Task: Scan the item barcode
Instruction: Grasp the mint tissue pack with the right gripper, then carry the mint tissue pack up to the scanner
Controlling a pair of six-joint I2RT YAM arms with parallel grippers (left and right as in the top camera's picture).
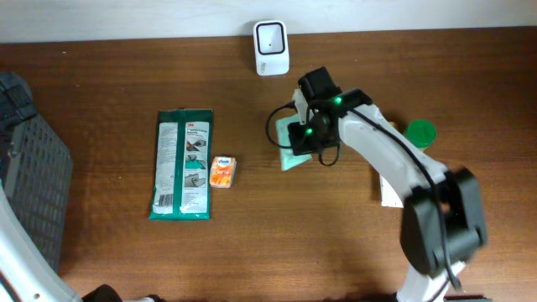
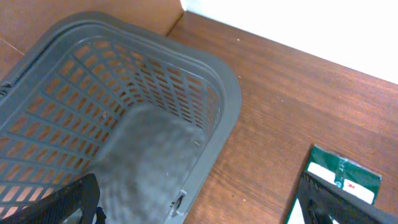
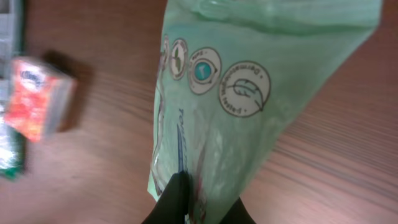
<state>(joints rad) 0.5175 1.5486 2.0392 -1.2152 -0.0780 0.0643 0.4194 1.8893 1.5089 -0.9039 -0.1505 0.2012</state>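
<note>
The item, a light green plastic packet printed with round symbols, is pinched at its lower end by my right gripper, which is shut on it. From above, that gripper is at the table's middle with the packet poking out beneath it. No barcode shows on the packet's visible face. The white scanner stands upright at the table's far edge, apart from the packet. My left gripper is open and empty above the rim of a grey basket.
A dark green wipes pack lies left of centre, with a small orange tissue pack beside it. The grey basket fills the left edge. A green round lid and a white box sit by the right arm.
</note>
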